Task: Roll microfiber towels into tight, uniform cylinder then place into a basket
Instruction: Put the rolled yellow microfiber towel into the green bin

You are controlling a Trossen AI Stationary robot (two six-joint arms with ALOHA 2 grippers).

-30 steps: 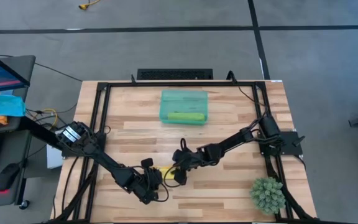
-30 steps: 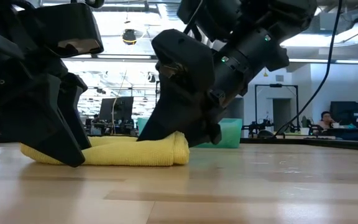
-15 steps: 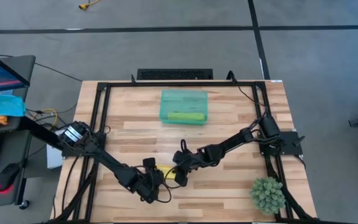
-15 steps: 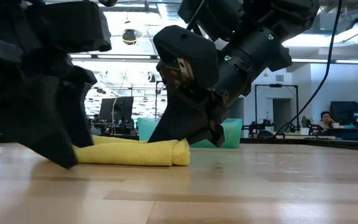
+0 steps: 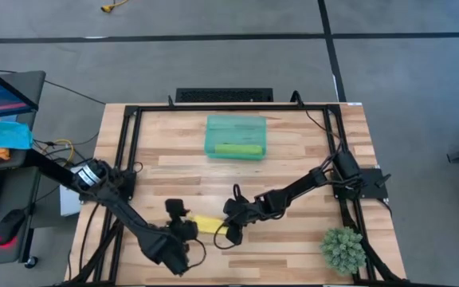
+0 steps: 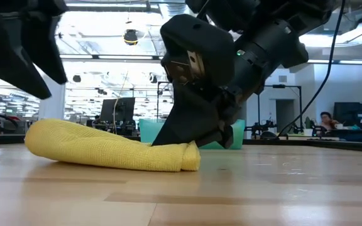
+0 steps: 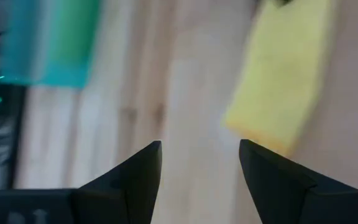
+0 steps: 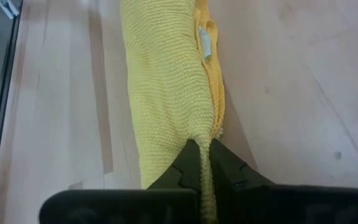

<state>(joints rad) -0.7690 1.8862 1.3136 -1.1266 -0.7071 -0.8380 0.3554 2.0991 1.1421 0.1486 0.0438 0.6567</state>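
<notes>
Yellow towel (image 5: 207,225), rolled into a cylinder, lies on the wooden tabletop (image 5: 293,167) near its front edge, between the two arms. The right gripper (image 5: 231,232) has its fingers pressed together on one end of the roll, pinching a fold of the cloth; the right wrist view shows the yellow towel (image 8: 166,93) stretching away from the pinch, a small white tag on its side. In the low view that end rests on the wood under the right gripper (image 6: 197,141) while the far end of the yellow towel (image 6: 99,150) sits slightly raised. The left gripper (image 5: 178,229) is beside the roll's other end, fingers spread and clear of the cloth, as the left wrist view shows (image 7: 197,168). The basket (image 5: 236,136) stands well apart toward the back of the tabletop, with the rolled lime green towel (image 5: 237,149) lying inside it. A small green plant (image 5: 343,249) sits at the front right corner
</notes>
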